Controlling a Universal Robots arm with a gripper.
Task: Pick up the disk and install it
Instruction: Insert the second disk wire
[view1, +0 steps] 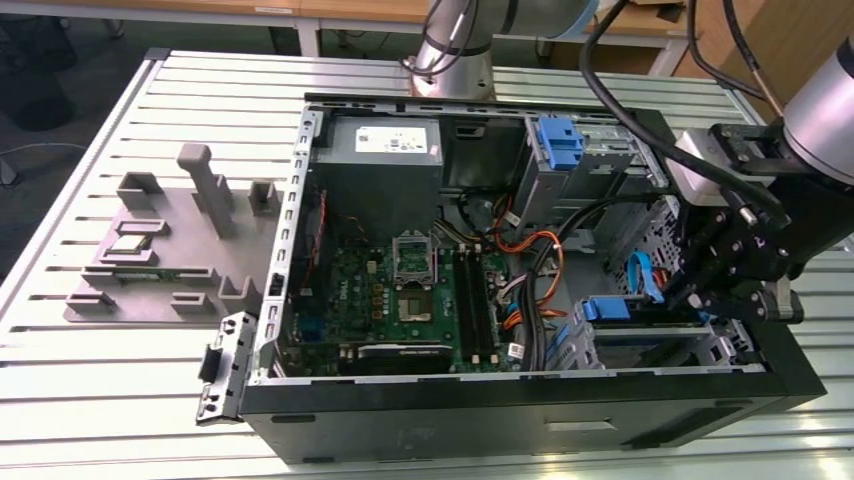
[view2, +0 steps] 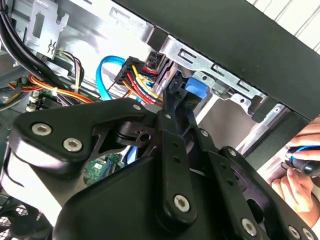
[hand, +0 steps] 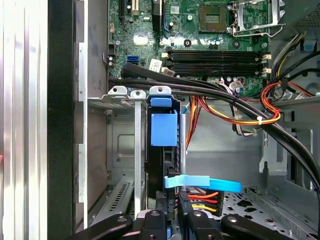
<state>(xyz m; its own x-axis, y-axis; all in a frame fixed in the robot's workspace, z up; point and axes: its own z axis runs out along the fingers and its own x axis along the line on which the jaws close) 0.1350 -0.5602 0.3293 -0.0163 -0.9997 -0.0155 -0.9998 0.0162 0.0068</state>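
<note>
Blue-framed disk (hand: 163, 150), one, upright in drive cage (hand: 122, 150).

Black gripper (view2: 176, 102) linkage in the foreground of the second wrist view, fingers (view2: 172, 95) reaching up to the blue carrier end of the disk (view2: 195, 89), which sits on edge in the metal drive bay (view2: 220, 75) under the black case edge (view2: 225, 35). Fingertips pressed close on the blue part. Red-yellow-orange wire bundle (view2: 137, 80) and a blue cable (view2: 102, 75) just beside. Green board (view2: 102, 167) behind the linkage. A person's hand (view2: 300, 170) at the frame edge, outside the case.
</note>
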